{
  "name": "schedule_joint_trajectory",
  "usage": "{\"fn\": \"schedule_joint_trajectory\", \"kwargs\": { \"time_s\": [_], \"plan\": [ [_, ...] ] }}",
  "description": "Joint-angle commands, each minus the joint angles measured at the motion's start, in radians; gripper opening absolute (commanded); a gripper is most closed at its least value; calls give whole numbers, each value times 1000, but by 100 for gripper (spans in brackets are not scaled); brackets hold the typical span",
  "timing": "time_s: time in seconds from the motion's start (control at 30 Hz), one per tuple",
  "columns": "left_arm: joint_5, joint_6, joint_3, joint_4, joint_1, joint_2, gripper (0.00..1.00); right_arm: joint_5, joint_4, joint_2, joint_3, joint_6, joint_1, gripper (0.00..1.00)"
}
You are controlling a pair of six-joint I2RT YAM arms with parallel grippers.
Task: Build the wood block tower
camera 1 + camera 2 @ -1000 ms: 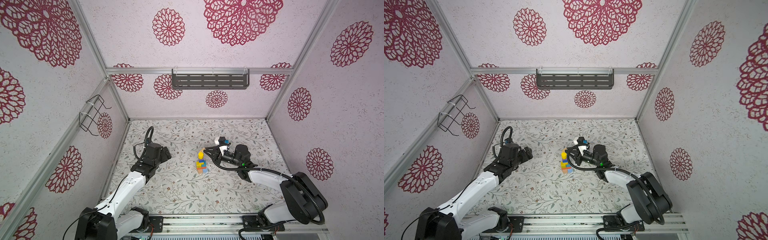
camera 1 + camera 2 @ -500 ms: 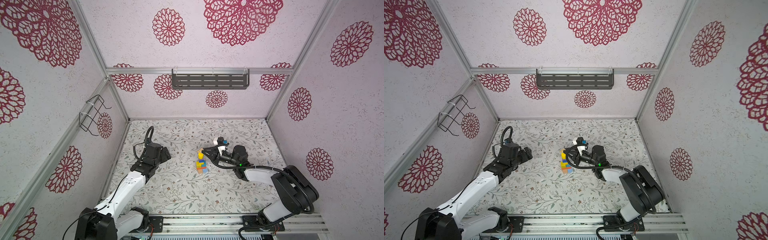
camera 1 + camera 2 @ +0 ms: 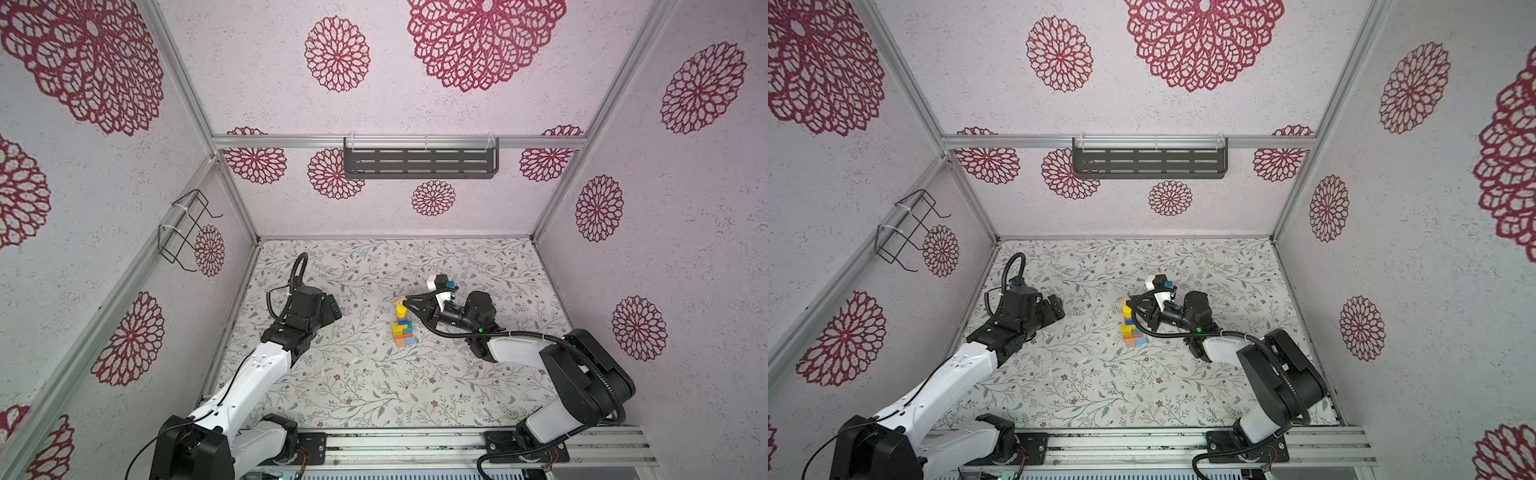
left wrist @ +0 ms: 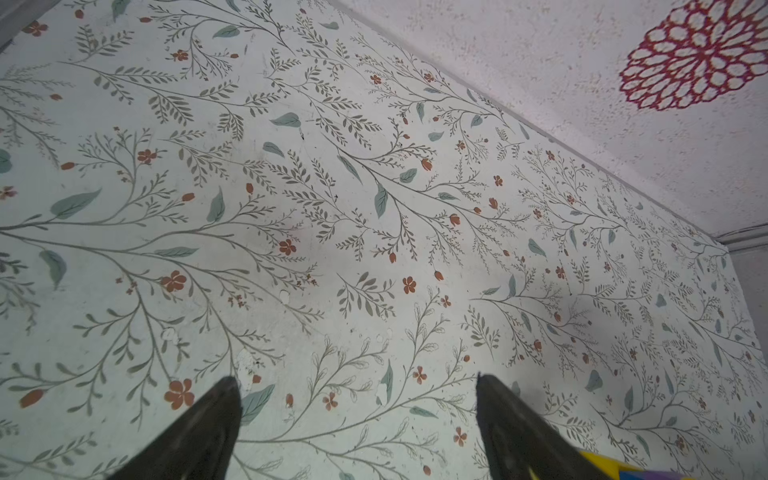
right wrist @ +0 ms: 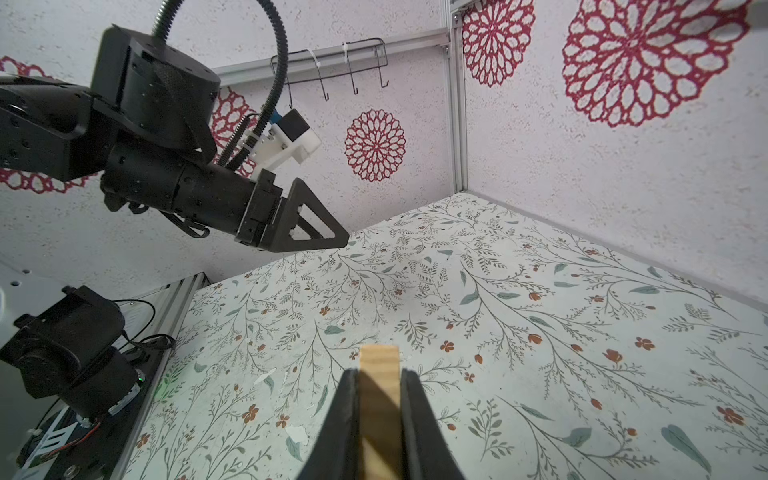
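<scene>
In both top views the right gripper [image 3: 404, 301], arm stretched low over the table [image 3: 353, 386], is clamped on a tan block [image 3: 399, 299] just above the wood block tower [image 3: 402, 330] at mid-table. The left gripper [image 3: 334, 309] sits well apart from the tower, arm bent. Left wrist view: jaws spread wide, empty. Right wrist view: jaws pressed against the tan block's sides.

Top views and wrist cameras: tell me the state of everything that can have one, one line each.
left claw, open, empty, away from the tower.
right claw, shut on the tan block.
tan block, held off the table, by the tower's top.
wood block tower, standing, yellow cylinder on top.
</scene>
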State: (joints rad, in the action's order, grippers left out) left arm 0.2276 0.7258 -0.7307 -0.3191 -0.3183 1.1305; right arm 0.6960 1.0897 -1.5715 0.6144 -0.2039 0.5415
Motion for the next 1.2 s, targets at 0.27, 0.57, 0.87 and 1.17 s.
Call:
{"fn": "schedule_joint_trajectory", "kwargs": {
  "time_s": [0.27, 0.57, 0.87, 1.17],
  "plan": [
    [19, 4, -18, -5, -2, -12, 91, 34, 103, -31, -1, -14, 2, 0],
    [16, 0, -29, -5, -3, -3, 91, 29, 131, -40, -16, -27, -6, 0],
    [11, -5, -38, 0, -2, 5, 91, 32, 152, -53, -18, -40, -14, 0],
    [11, -10, -50, -5, -3, 15, 91, 36, 172, -73, -15, -55, -26, 1]
  ]
}}
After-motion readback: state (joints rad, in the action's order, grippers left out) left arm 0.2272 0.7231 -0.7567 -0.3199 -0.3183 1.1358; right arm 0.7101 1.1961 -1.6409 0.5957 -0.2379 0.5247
